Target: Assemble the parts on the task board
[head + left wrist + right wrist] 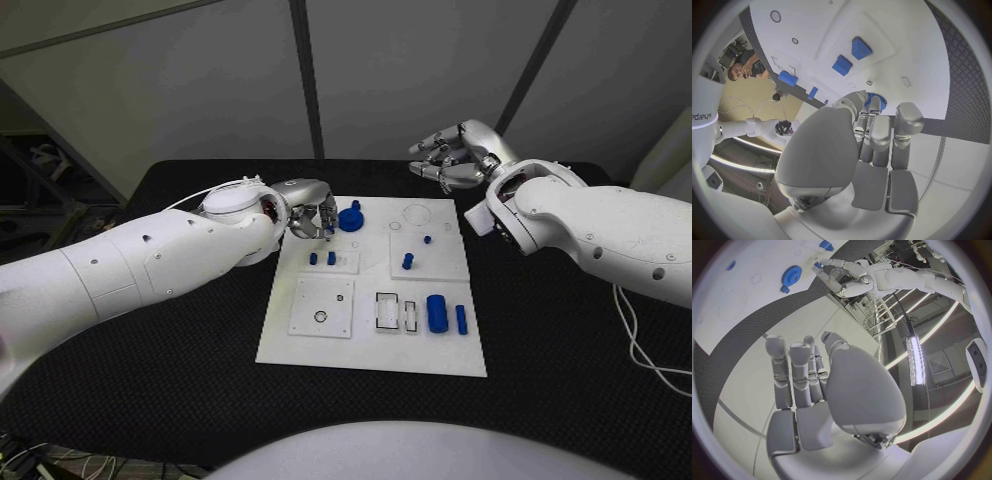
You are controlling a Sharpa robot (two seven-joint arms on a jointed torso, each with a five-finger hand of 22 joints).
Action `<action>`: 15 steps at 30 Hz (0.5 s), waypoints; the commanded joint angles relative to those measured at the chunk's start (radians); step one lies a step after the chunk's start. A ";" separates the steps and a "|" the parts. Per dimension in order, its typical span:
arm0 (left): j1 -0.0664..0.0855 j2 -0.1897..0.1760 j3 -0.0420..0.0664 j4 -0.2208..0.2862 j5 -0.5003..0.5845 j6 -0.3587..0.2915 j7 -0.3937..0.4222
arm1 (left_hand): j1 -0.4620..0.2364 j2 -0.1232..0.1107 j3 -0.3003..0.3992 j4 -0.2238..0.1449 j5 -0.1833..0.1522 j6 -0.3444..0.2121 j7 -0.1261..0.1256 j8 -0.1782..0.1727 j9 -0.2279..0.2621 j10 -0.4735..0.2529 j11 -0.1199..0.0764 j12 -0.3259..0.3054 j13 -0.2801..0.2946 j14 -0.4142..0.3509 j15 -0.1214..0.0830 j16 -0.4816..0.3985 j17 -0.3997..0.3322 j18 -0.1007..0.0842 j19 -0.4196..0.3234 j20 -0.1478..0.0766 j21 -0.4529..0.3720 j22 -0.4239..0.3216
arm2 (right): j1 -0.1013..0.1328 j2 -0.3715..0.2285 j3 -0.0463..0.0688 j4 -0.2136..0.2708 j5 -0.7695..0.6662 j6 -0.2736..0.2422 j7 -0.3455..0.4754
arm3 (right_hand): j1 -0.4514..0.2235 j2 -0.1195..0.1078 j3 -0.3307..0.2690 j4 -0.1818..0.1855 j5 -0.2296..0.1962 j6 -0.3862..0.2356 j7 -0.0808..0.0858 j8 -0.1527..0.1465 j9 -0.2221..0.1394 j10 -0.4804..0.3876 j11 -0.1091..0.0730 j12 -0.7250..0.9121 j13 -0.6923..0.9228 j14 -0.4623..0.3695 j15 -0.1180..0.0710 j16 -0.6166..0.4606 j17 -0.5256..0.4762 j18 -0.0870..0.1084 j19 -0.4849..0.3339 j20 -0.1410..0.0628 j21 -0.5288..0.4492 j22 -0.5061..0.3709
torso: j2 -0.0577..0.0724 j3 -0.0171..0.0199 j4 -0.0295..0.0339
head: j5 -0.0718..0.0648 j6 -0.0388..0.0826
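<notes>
Your left hand point(306, 212) sits over the far left corner of the white board point(369, 350), fingertips right beside the blue gear point(351, 218); whether they're actually grasping it, you can't tell. Your right hand point(459, 155) hovers beyond the board's far right corner over the black table point(173, 370), fingers apart, holding nothing. A blue cylinder point(436, 312) and a slim blue peg point(462, 319) lie at the board's near right.
</notes>
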 commanded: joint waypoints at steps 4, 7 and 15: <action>-0.001 -0.002 0.001 -0.001 0.007 0.040 -0.017 | -0.007 -0.004 0.004 0.000 0.000 0.009 0.001 -0.005 -0.001 0.007 -0.001 -0.005 0.000 0.000 -0.001 0.002 -0.005 -0.020 -0.003 0.001 -0.009 0.119 | 0.002 0.000 0.000 0.001 -0.006 0.006 0.002 | -0.004 -0.006 0.007 0.001 0.003 -0.001 0.001 0.006 -0.001 0.003 0.001 -0.007 -0.001 0.002 0.002 -0.004 0.001 0.007 -0.005 -0.002 -0.005 -0.002 | 0.000 -0.0004 0.0009 | -0.002 -0.003; -0.001 -0.003 0.001 0.001 0.007 0.049 -0.021 | -0.008 -0.004 0.004 0.000 0.000 0.010 0.000 -0.005 -0.001 0.007 -0.001 -0.006 0.000 -0.001 -0.001 0.001 -0.007 -0.020 -0.004 0.001 -0.011 0.119 | 0.002 0.000 0.000 0.001 -0.006 0.007 0.002 | -0.004 -0.006 0.007 0.001 0.003 -0.001 0.001 0.006 -0.001 0.003 0.001 -0.007 -0.001 0.002 0.002 -0.004 0.001 0.007 -0.005 -0.002 -0.005 -0.002 | 0.000 -0.0005 -0.0002 | -0.001 -0.003; -0.002 -0.007 0.001 0.008 0.007 0.065 -0.024 | -0.011 -0.005 0.004 -0.002 0.000 0.014 0.000 -0.005 -0.001 0.013 -0.002 -0.008 0.001 -0.002 -0.002 0.001 -0.009 -0.019 -0.006 0.001 -0.014 0.118 | 0.002 0.000 0.000 0.001 -0.006 0.007 0.002 | -0.004 -0.006 0.007 0.001 0.003 -0.001 0.001 0.006 -0.001 0.003 0.001 -0.007 -0.001 0.002 0.002 -0.004 0.001 0.007 -0.005 -0.002 -0.005 -0.002 | -0.001 -0.0005 0.0014 | 0.000 -0.004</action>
